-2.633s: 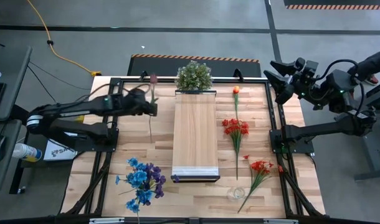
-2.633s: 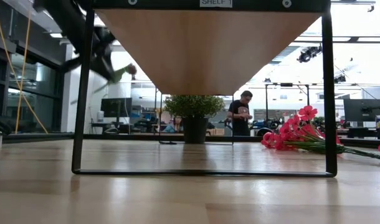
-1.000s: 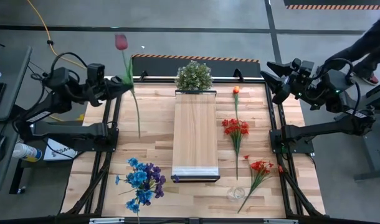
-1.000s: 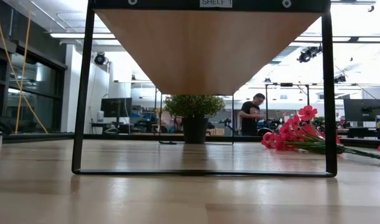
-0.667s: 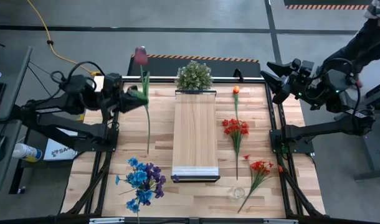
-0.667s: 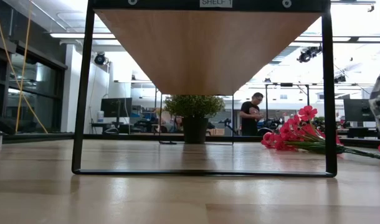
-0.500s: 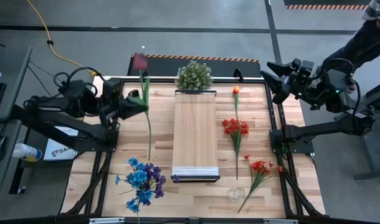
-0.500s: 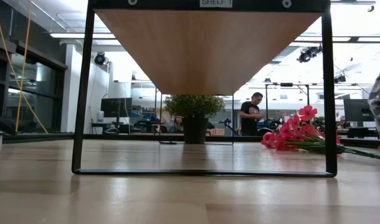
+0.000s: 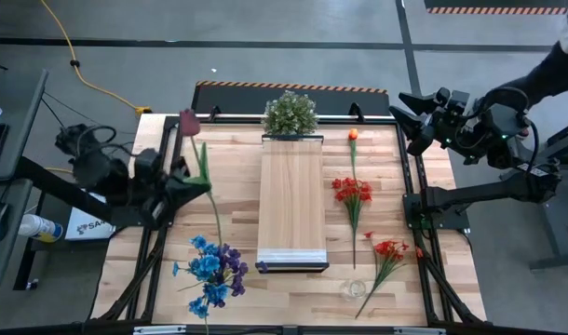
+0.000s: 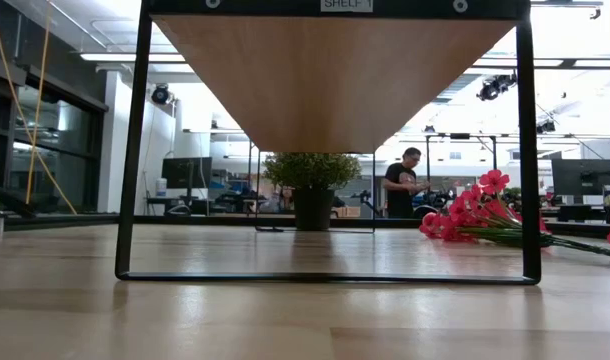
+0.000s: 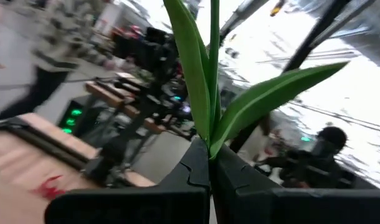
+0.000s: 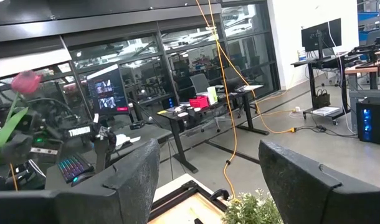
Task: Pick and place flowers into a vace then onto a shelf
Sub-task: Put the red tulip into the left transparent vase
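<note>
— Which step is this?

— Carrying. The left gripper point(image 9: 184, 183) is clenched on the green stem of a dark red tulip point(image 9: 189, 122), holding it lifted over the left side of the tabletop point(image 9: 237, 200). The left wrist view shows smooth blade-shaped leaves rising straight out of the closed fingers point(image 11: 196, 168).

— And the vase?

— Probably the small clear glass point(image 9: 353, 289) near the front edge, right of the shelf point(image 9: 290, 200); it's hard to make out. The next move, I'd judge, calls for swinging the stem across and threading its thin end into that narrow mouth.

— The other flowers?

— Lying flat: a frilly blue and purple bunch point(image 9: 209, 273) front left, red sprays point(image 9: 354, 192) and an orange bud point(image 9: 353, 135) on the right.

— The right gripper point(image 9: 411, 116)?

— Released, jaws apart, waiting at the far right corner.
</note>
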